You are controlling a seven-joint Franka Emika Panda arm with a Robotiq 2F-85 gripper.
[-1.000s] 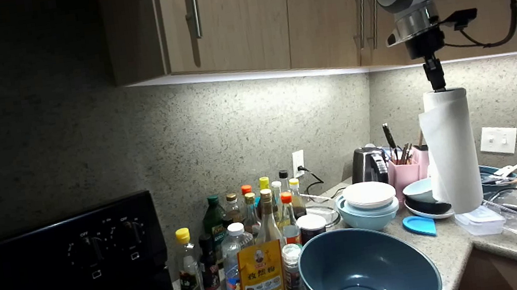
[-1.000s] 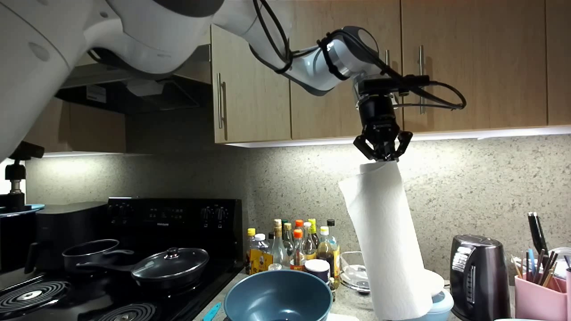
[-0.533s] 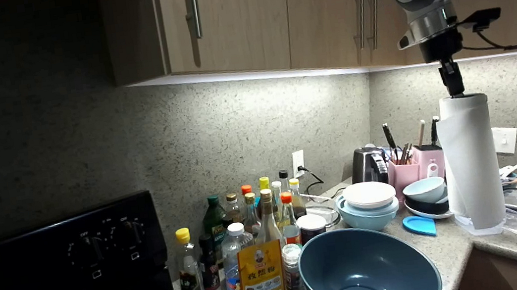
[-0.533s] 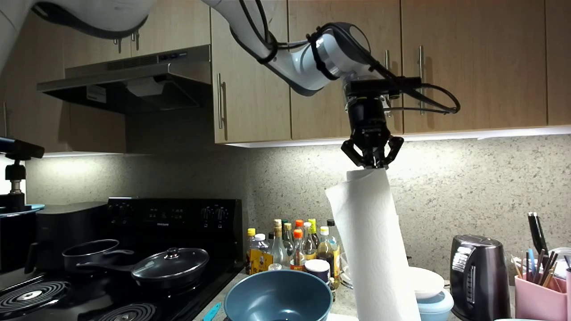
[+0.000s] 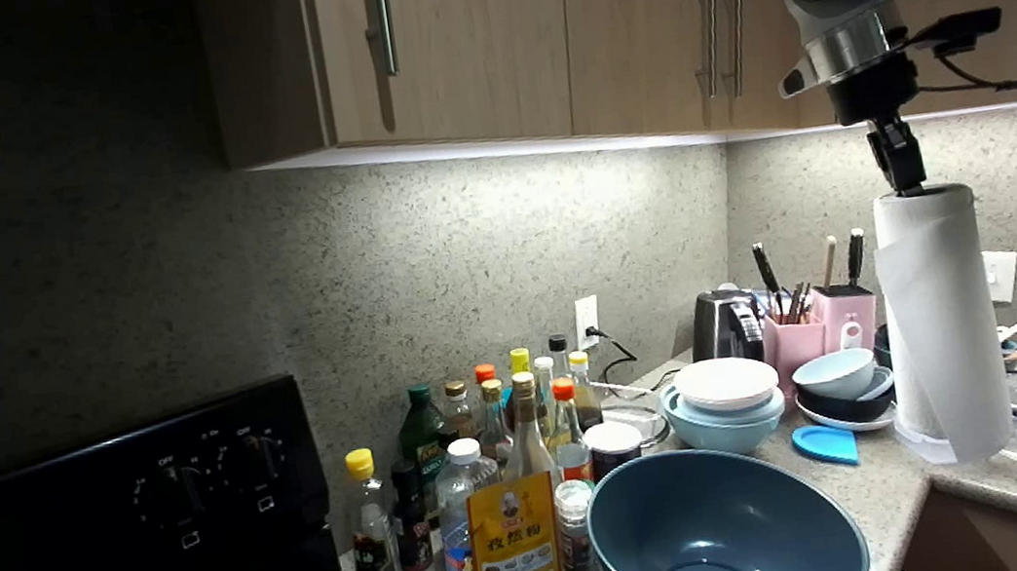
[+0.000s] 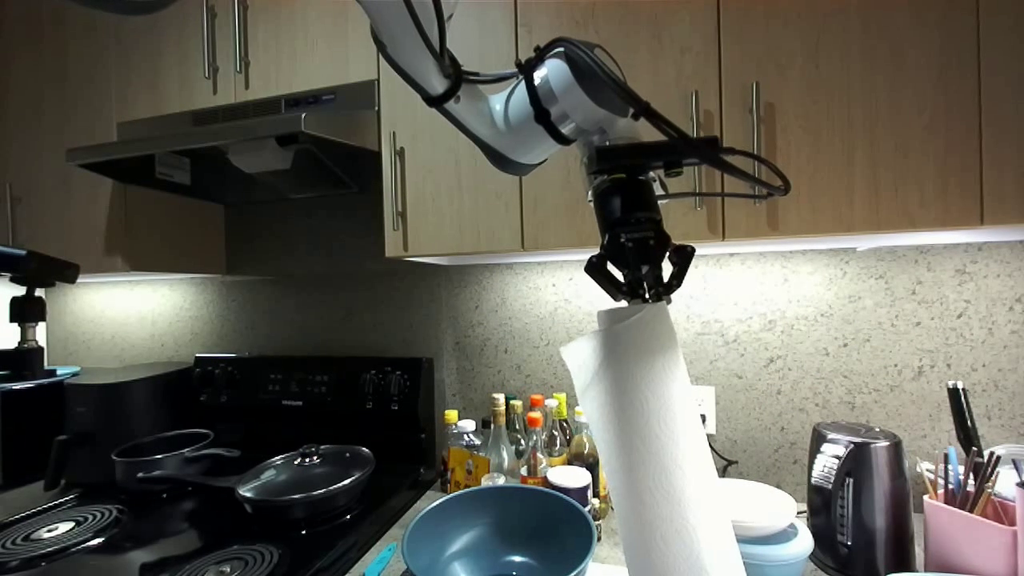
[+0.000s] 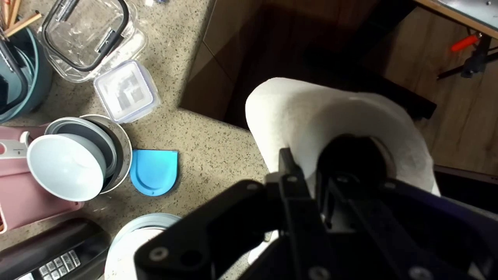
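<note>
A white paper towel roll [image 5: 941, 327] hangs from my gripper [image 5: 909, 191], lifted clear of the counter. In an exterior view the roll [image 6: 652, 448] tilts, its top leaning left, with a loose sheet flap at its upper left; its lower end runs out of that picture. My gripper [image 6: 646, 301] grips the roll's top rim. Seen in the wrist view, the jaws pinch the wall of the roll [image 7: 280, 105]: one finger lies outside the paper, the other goes into the dark core. The inner fingertip is hard to make out in the shadow.
A dark blue bowl [image 5: 723, 532] stands near the front, beside several bottles and a yellow pouch [image 5: 515, 540]. Stacked bowls [image 5: 730, 404], a kettle [image 6: 856, 496], a blue scoop-like piece [image 7: 154, 171] and a lidded clear container [image 7: 126, 91] sit on the counter. Wall cabinets hang behind the arm.
The gripper and the held roll have moved right and a little down in one exterior view, leftward in another. The roll remains gripped throughout.
</note>
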